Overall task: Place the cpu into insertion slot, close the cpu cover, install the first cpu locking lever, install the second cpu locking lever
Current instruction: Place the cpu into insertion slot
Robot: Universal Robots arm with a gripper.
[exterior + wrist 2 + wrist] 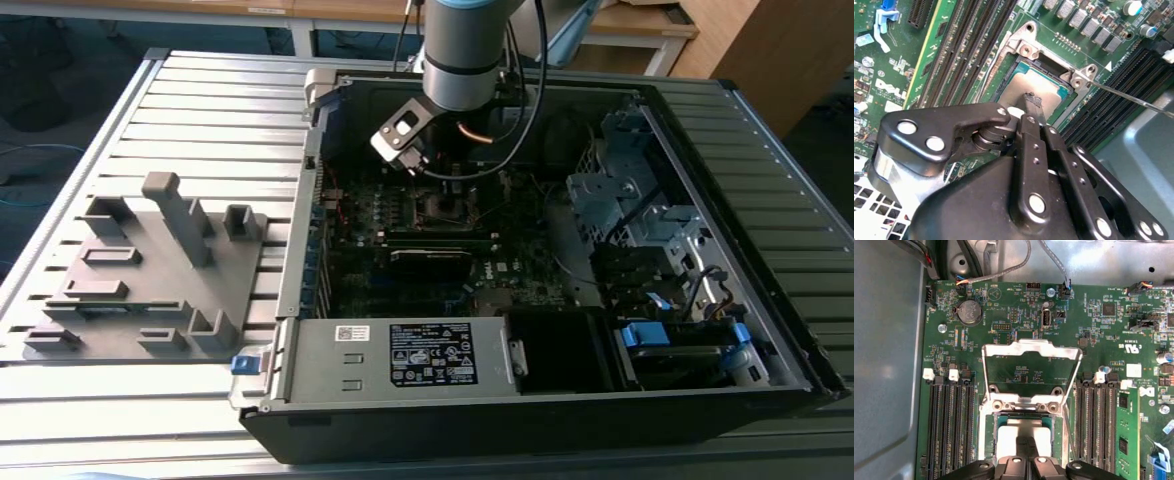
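Already cpu [1046, 87] lies flat inside slot [1021, 67], so first step looks done. Fingers of claw [1032, 102] pressed together, pinching nothing; tip sits on or just above cpu top, contact I cannot tell. In first wrist view cover [1029, 345] is open, tipped back from slot over board [1094, 335]. Thin lever [1126, 98] sticks out free beside slot. Left, by my judgement: closing cover, both levers.

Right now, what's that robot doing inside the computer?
A robot arm is reaching into an open computer case. Its gripper, fingertips together, sits just over the cpu, which lies flat in the insertion slot on the green board. The cpu cover stands tipped up at the slot's edge, so the chip isn't covered yet.
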